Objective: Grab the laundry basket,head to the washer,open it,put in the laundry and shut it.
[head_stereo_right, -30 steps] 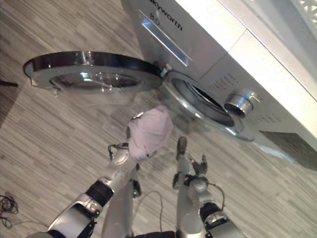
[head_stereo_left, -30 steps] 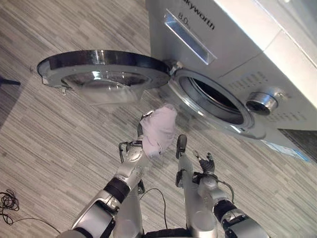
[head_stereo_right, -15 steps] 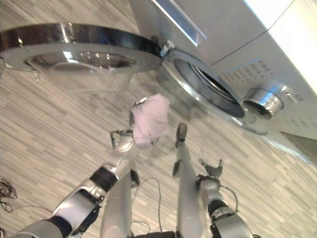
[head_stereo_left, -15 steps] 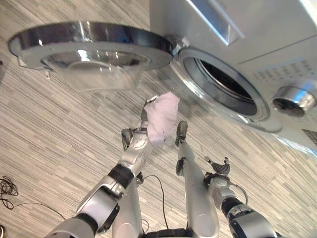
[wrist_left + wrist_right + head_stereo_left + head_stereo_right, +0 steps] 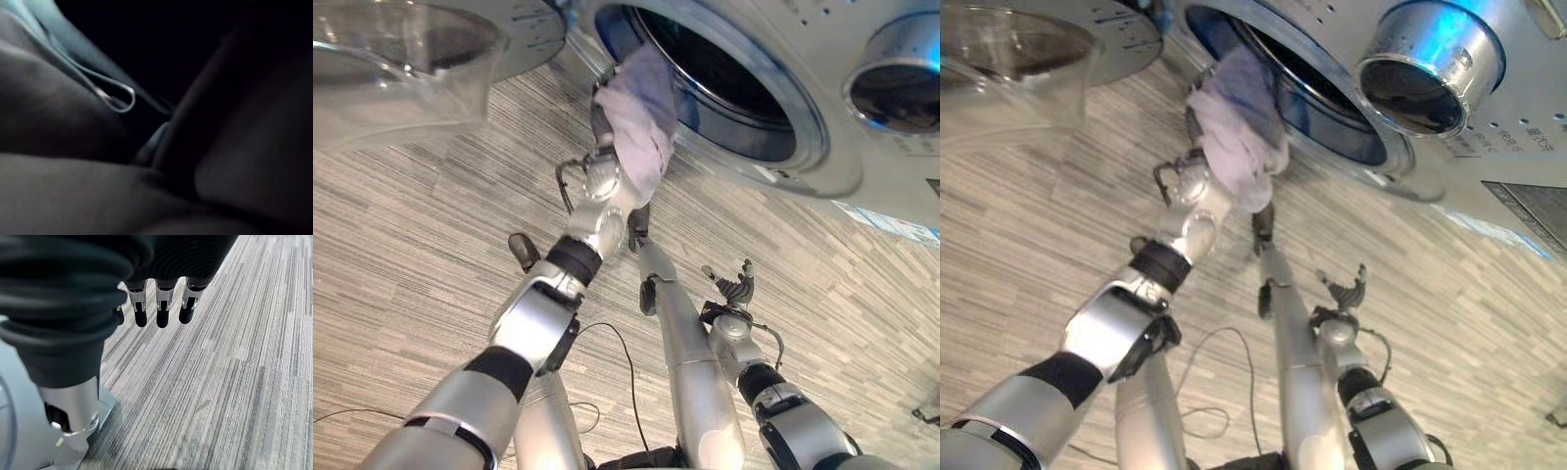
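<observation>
Your laundry (image 5: 641, 117), a pale lilac bundle of cloth, sits at the lower-left lip of the washer's round opening (image 5: 729, 88), its upper edge just crossing the chrome rim while most of it hangs outside. In the left eye view that puts it at about 12 o'clock from your left hand (image 5: 603, 181), which carries it from below. The left wrist view is dark folds only, but the hand's fingers are nearly closed on the cloth.

Out from there, the washer (image 5: 1489, 117) has its door (image 5: 401, 39) swung wide open at about 9 o'clock from the opening, glass bowl facing the striped floor (image 5: 411, 245). The control knob (image 5: 1427, 67) sits at about 2 o'clock from the opening.

Your right hand (image 5: 732, 286) hangs low and idle, well apart from the machine, its fingers (image 5: 161, 308) loosely straight and holding nothing.

By my reading, the walk and the door-opening are done. Left for you: push the bundle fully into the drum, release it, draw the arm back, swing the door shut.
</observation>
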{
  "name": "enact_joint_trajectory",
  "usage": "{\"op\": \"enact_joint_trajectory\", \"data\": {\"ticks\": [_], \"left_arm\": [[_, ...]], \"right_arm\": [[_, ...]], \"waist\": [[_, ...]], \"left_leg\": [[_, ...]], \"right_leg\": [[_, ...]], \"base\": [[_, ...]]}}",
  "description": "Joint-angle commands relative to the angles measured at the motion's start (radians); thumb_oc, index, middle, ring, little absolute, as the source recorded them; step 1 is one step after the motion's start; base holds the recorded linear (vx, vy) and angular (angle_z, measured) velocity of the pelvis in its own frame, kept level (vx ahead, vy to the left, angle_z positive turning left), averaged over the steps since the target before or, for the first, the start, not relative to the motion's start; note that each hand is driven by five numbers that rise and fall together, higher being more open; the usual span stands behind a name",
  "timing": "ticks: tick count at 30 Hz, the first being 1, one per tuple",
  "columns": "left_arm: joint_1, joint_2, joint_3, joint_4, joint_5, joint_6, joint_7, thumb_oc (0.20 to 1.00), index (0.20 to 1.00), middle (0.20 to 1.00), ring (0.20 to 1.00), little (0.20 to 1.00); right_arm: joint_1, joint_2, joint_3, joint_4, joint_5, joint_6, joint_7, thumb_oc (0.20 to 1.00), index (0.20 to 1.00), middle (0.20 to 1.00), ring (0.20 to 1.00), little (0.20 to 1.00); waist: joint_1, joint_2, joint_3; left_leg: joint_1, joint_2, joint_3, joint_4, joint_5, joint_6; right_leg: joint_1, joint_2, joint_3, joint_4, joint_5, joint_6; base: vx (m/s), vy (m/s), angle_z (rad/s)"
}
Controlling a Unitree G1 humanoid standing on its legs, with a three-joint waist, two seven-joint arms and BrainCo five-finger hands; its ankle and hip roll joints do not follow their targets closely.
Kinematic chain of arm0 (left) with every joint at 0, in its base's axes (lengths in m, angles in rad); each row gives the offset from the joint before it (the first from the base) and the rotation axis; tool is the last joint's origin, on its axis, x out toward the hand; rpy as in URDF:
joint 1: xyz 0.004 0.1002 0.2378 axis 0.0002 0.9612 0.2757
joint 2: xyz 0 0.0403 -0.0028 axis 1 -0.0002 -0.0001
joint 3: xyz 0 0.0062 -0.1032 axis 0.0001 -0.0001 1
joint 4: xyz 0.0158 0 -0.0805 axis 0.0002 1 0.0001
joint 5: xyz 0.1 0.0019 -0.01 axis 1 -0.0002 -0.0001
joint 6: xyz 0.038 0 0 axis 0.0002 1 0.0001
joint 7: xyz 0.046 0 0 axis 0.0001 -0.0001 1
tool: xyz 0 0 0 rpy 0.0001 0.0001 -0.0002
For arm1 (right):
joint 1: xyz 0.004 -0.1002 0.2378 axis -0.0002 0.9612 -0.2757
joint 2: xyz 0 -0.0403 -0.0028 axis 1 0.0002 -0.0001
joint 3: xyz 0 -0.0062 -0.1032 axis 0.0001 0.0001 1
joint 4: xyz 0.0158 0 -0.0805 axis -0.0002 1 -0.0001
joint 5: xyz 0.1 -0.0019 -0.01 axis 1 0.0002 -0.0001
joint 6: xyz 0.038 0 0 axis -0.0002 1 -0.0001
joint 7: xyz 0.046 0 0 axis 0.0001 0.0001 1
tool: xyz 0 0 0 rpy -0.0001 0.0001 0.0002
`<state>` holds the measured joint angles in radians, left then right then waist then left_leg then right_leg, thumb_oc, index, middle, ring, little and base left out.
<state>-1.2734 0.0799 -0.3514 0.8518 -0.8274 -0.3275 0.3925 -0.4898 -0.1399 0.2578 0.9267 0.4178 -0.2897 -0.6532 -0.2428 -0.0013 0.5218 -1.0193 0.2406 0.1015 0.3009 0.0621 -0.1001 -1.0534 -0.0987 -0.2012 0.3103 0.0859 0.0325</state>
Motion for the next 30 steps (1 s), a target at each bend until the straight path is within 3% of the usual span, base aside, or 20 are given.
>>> {"op": "enact_joint_trajectory", "data": {"ticks": [1,3,5,7,13,18,19,21,23,25,30], "left_arm": [[-0.038,-0.016,0.02,0.015,-0.041,-0.06,0.019,0.2,0.2,0.2,0.2,0.2],[-0.087,0.005,0.039,0.043,-0.058,-0.068,0.027,0.2,0.2,0.2,0.2,0.2],[-0.23,0.081,0.052,0.105,-0.088,-0.075,0.039,0.2,0.2,0.2,0.2,0.2],[-0.284,0.108,0.058,0.104,-0.122,-0.089,0.043,0.2,0.2,0.2,0.2,0.2],[-0.378,0.156,0.039,0.124,-0.162,-0.089,0.041,0.2,0.2,0.2,0.2,0.2],[-0.52,0.21,-0.052,0.267,-0.196,0.021,-0.005,0.2,0.2,0.2,0.2,0.2],[-0.52,0.21,-0.052,0.267,-0.196,0.021,-0.005,0.2,0.2,0.2,0.2,0.2],[-0.605,0.205,-0.149,0.23,-0.19,0.026,-0.026,0.2,0.2,0.2,0.2,0.2],[-0.606,0.201,-0.149,0.229,-0.19,0.026,-0.024,0.2,0.2,0.2,0.2,0.2],[-0.591,0.141,-0.215,0.011,-0.152,-0.026,-0.007,0.2,0.2,0.2,0.2,0.2],[-0.509,0.036,-0.226,-0.142,-0.096,-0.052,0.007,0.2,0.2,0.2,0.2,0.2]], "right_arm": [[0.113,0.028,0.024,-0.035,0.037,-0.036,-0.019,1.0,1.0,1.0,1.0,1.0],[0.124,0.022,0.031,-0.066,0.038,-0.048,-0.017,1.0,1.0,1.0,1.0,1.0],[0.166,-0.02,0.025,-0.134,0.038,-0.08,-0.008,1.0,1.0,1.0,1.0,1.0],[0.201,-0.046,0.002,-0.168,0.029,-0.081,-0.016,1.0,1.0,1.0,1.0,1.0],[0.234,-0.092,-0.053,-0.225,0.017,-0.082,-0.031,1.0,1.0,1.0,1.0,1.0],[0.264,-0.164,-0.132,-0.303,0.021,-0.061,-0.036,1.0,1.0,1.0,1.0,1.0],[0.264,-0.164,-0.132,-0.303,0.021,-0.061,-0.036,1.0,1.0,1.0,1.0,1.0],[0.295,-0.213,-0.208,-0.341,0.024,-0.046,-0.041,1.0,1.0,1.0,1.0,1.0],[0.299,-0.213,-0.213,-0.346,0.024,-0.043,-0.04,1.0,1.0,1.0,1.0,1.0],[0.369,-0.227,-0.275,-0.384,0.019,-0.018,-0.053,1.0,1.0,1.0,1.0,1.0],[0.402,-0.212,-0.292,-0.38,0.019,-0.003,-0.068,1.0,1.0,1.0,1.0,1.0]], "waist": [[-0.023,0.021,-0.075],[-0.035,0.012,-0.082],[-0.067,-0.012,-0.101],[-0.076,-0.013,-0.112],[-0.085,-0.007,-0.127],[-0.087,0.023,-0.149],[-0.087,0.023,-0.149],[-0.076,0.059,-0.158],[-0.072,0.059,-0.157],[-0.059,0.081,-0.155],[-0.054,0.086,-0.139]], "left_leg": [[0.048,0.13,-0.054,0.126,-0.161,-0.047],[0.048,0.145,-0.05,0.118,-0.163,-0.053],[0.066,0.197,-0.033,0.091,-0.16,-0.067],[0.079,0.227,-0.021,0.074,-0.156,-0.074],[0.135,0.252,0.027,0.012,-0.148,-0.079],[0.203,0.266,0.086,-0.032,-0.134,-0.084],[0.203,0.266,0.086,-0.032,-0.134,-0.084],[0.244,0.251,0.115,-0.059,-0.118,-0.086],[0.25,0.25,0.118,-0.063,-0.116,-0.086],[0.262,0.235,0.121,-0.066,-0.091,-0.088],[0.284,0.219,0.137,-0.066,-0.095,-0.083]], "right_leg": [[-0.117,-0.04,0.063,0.18,-0.117,0.107],[-0.13,-0.025,0.061,0.176,-0.118,0.108],[-0.152,0.027,0.063,0.165,-0.123,0.108],[-0.163,0.053,0.06,0.164,-0.129,0.105],[-0.172,0.084,0.068,0.147,-0.131,0.107],[-0.17,0.105,0.084,0.137,-0.133,0.107],[-0.17,0.105,0.084,0.137,-0.133,0.107],[-0.159,0.1,0.092,0.128,-0.132,0.108],[-0.157,0.1,0.093,0.127,-0.132,0.108],[-0.143,0.095,0.093,0.124,-0.131,0.104],[-0.128,0.084,0.105,0.123,-0.13,0.101]], "base": [[0.04,-0.07,-0.05],[0.06,-0.107,-0.07],[0.11,-0.159,-0.27],[0.11,-0.13,-0.33],[0.08,-0.052,-0.1],[0.06,-0.007,-0.14],[0.07,0.029,-0.02],[0.06,0.018,-0.02],[0.01,-0.007,0.05],[0.0,0.0,0.0],[-0.01,0.013,-0.01]]}}
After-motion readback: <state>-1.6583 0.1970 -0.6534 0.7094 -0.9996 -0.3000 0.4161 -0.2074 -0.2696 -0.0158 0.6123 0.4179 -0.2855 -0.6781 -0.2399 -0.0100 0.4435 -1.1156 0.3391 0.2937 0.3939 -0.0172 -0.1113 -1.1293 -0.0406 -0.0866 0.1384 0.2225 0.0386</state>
